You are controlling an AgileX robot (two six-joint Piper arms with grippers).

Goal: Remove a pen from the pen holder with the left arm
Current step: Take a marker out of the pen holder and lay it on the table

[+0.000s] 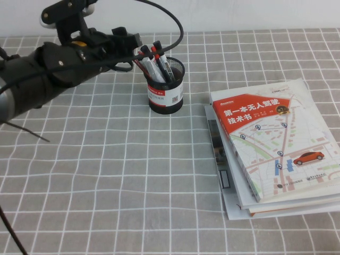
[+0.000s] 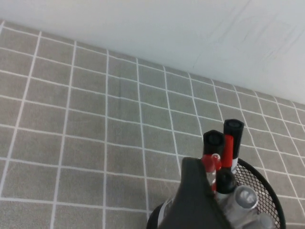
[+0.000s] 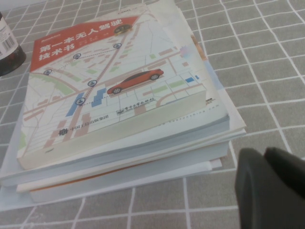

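Note:
A black mesh pen holder (image 1: 166, 90) stands at the back middle of the checked tablecloth. It holds several markers (image 1: 154, 61) with black and red caps. My left gripper (image 1: 134, 52) hangs at the holder's left, level with the marker tops, fingers spread apart and open. In the left wrist view one dark finger (image 2: 193, 200) lies right against the markers (image 2: 224, 143) above the holder's rim (image 2: 267, 186); the other finger is out of frame. Nothing is gripped. My right gripper (image 3: 269, 186) shows only in its wrist view, fingers pressed together, low beside the books.
A stack of books (image 1: 271, 143) with a white map-cover book on top lies to the right; it fills the right wrist view (image 3: 119, 95). Cables from the left arm loop over the holder (image 1: 175, 26). A white wall (image 2: 190, 28) runs close behind the table.

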